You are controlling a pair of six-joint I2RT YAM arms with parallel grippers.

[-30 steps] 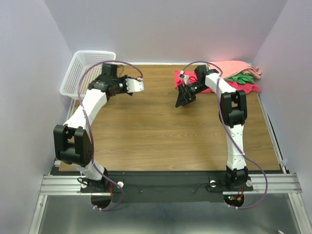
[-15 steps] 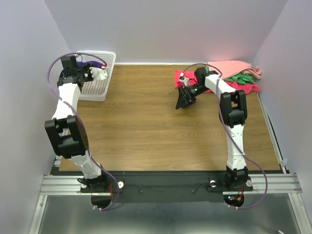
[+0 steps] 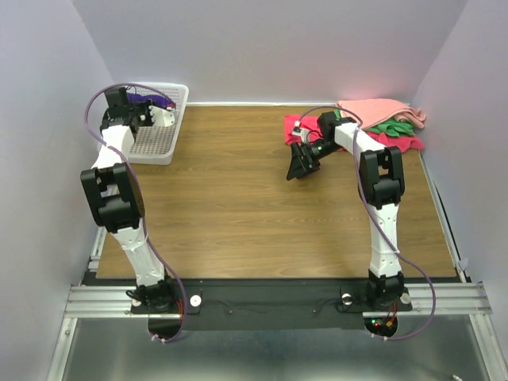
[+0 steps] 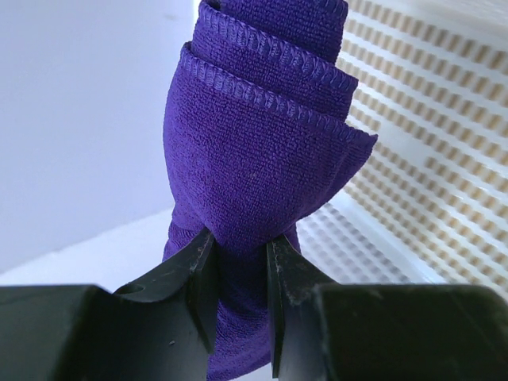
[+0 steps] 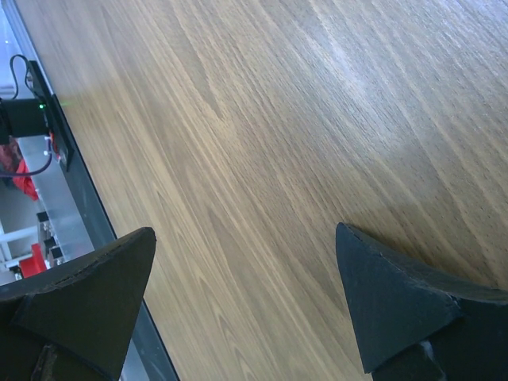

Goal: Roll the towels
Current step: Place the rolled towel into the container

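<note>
Left gripper [image 4: 238, 266] pinches the rolled purple towel [image 4: 254, 159] over the white basket [image 3: 147, 144] at 10 o'clock, right gripper [image 3: 302, 163] is wide and empty by the towel pile [image 3: 393, 127] at 1 o'clock; terry looks soft, light and floppy, so grip mid-roll across all layers.

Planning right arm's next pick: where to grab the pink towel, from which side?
Likely its left end, from above: the pink towel lies draped farthest back, behind the green towel and red towel, that end nearest the open right gripper.
</note>
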